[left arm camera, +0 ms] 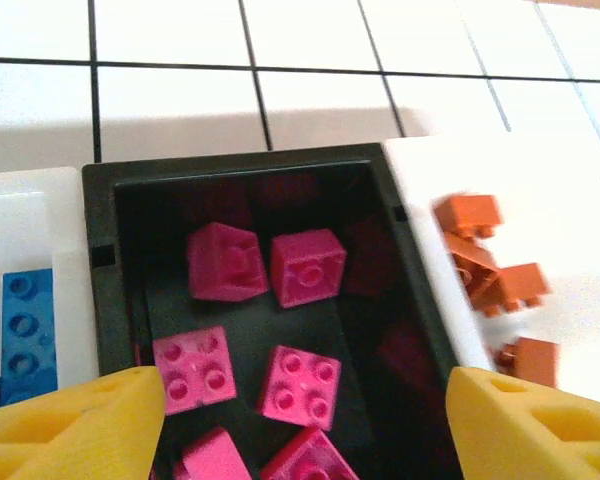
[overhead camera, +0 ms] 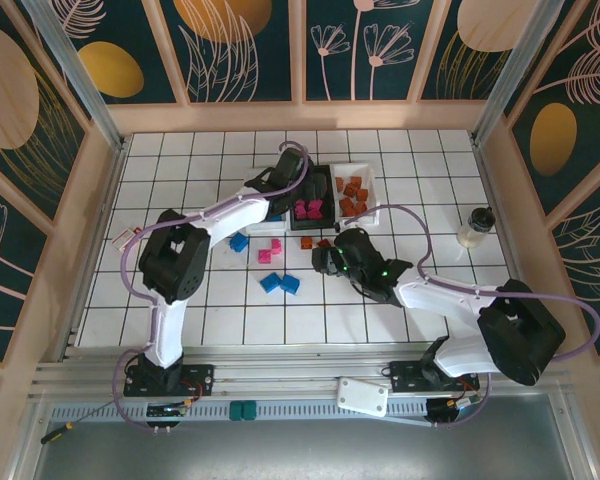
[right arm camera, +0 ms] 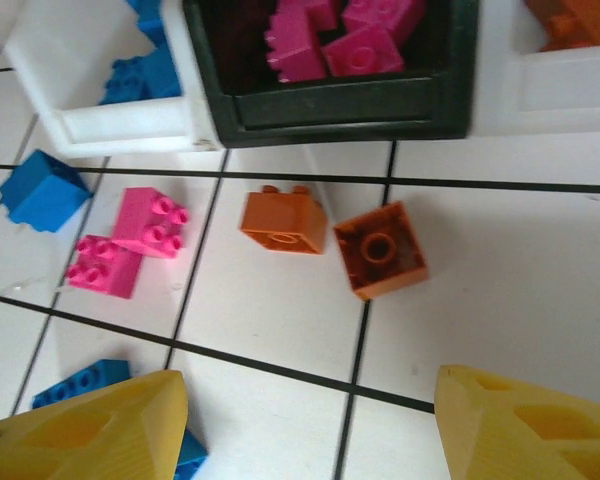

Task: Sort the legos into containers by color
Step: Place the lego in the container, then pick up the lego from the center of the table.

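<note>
Left gripper (left arm camera: 305, 395) hangs over the black tray (left arm camera: 230, 162) at the centre of the left wrist view. Its yellow fingers (left arm camera: 80, 425) are spread wide and hold nothing. I see several pink bricks (left arm camera: 308, 266) lying in that tray. At lower left, a blue brick (left arm camera: 25, 320) sits in the left white tray (left arm camera: 20, 200). At right, orange bricks (left arm camera: 470, 215) lie in the right white tray (left arm camera: 550, 170).

From above, the trays stand in a row at upper centre of the table (overhead camera: 430, 200), with the left arm stretched across them.

Right gripper (right arm camera: 310, 410) hovers low over the tiles in front of the trays, and its fingers (right arm camera: 100, 430) are also wide apart and empty. Two loose orange bricks (right arm camera: 283, 222) lie just ahead of it at mid-frame, close together, the right-hand one with its hollow underside up. To their left, a pink pair (right arm camera: 130, 240) lie touching on the tiles. A loose blue brick (right arm camera: 42, 190) sits at the left edge, near the left white tray's corner. More blue bricks (right arm camera: 85, 385) show at lower left, beside the gripper's left finger.
</note>
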`<state>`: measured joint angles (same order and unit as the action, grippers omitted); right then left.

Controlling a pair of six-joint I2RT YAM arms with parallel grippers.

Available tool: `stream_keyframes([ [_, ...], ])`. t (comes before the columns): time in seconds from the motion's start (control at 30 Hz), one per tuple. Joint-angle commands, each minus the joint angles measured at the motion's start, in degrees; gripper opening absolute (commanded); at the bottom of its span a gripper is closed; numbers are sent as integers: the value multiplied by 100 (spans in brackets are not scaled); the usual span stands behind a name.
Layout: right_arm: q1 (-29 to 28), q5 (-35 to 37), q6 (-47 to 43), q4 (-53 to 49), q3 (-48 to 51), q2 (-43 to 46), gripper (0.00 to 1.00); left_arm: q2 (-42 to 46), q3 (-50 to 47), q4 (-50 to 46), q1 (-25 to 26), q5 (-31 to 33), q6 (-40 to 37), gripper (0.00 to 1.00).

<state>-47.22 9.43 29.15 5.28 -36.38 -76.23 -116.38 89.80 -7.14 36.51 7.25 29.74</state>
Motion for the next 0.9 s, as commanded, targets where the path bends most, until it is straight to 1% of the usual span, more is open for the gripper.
stream_keyframes([
  [0.0, -140, -234, 127, 419, -284, -320, 67, 1093, -385, 356, -7, -362, 100, 82],
  [0.03, -193, -275, 118, 444, -389, -451, 67, 1320, -632, 452, -8, -392, 133, 84],
  [0.1, -312, -359, 96, 463, -650, -802, 67, 2041, -1265, 660, -6, -390, 210, 91],
  [0.2, -481, -441, 60, 492, -1074, -1327, 67, 2984, -2293, 887, -12, -249, 335, 99],
  [0.33, -632, -255, 96, 370, -1675, -1999, 67, 4190, -3456, 867, -12, 186, 465, 99],
  [0.43, -670, -44, 344, 285, -2056, -2407, 66, 5133, -4328, 764, -12, 541, 586, 98],
  [0.5, -666, 108, 499, 280, -2265, -2660, 64, 5729, -4838, 743, -12, 653, 714, 99],
  [0.63, -651, 478, 695, 125, -2580, -3024, 58, 6399, -5469, 544, -9, 741, 904, 99],
  [0.73, -601, 474, 759, 71, -2765, -3249, 55, 6676, -5755, 384, -12, 820, 1013, 99],
  [0.87, -506, 396, 812, 60, -2975, -3534, 54, 6851, -6008, 266, -5, 875, 1105, 99],
])
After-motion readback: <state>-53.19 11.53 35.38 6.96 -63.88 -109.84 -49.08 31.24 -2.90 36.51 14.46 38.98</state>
